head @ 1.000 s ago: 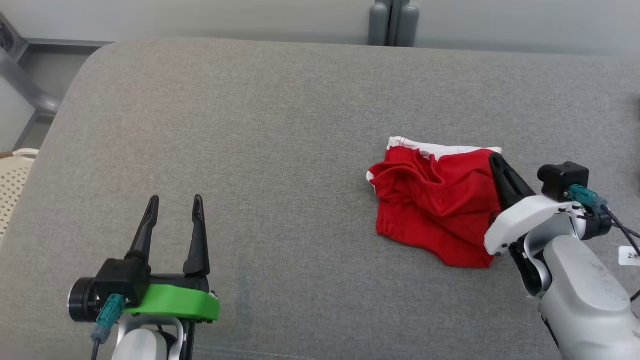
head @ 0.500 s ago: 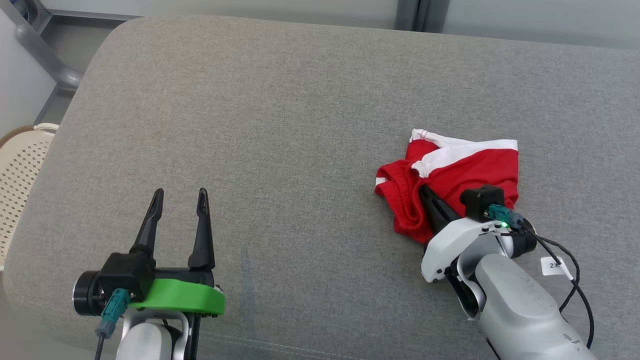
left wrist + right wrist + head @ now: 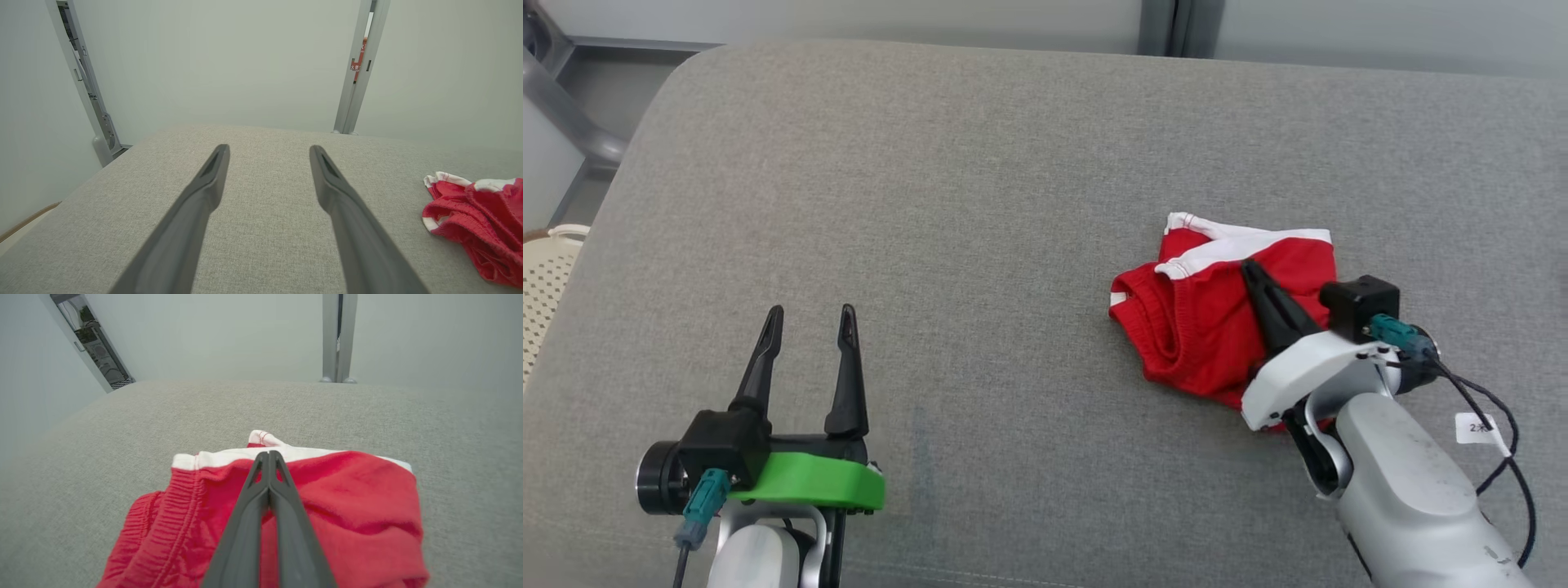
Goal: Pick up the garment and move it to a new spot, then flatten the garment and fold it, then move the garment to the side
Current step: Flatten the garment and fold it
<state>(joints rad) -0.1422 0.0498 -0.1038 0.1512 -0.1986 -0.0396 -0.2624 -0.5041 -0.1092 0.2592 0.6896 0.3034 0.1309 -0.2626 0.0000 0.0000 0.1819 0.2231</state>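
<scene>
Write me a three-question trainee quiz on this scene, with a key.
1. True or false: the left gripper stands open with nothing between its fingers.
2. The red shorts on the grey cushion have trim of which colour? A) white B) blue C) black
3. Fill in: over the red shorts, the right gripper has its fingers ____ (open or shut).
Key: 1 true; 2 A; 3 shut.
</scene>
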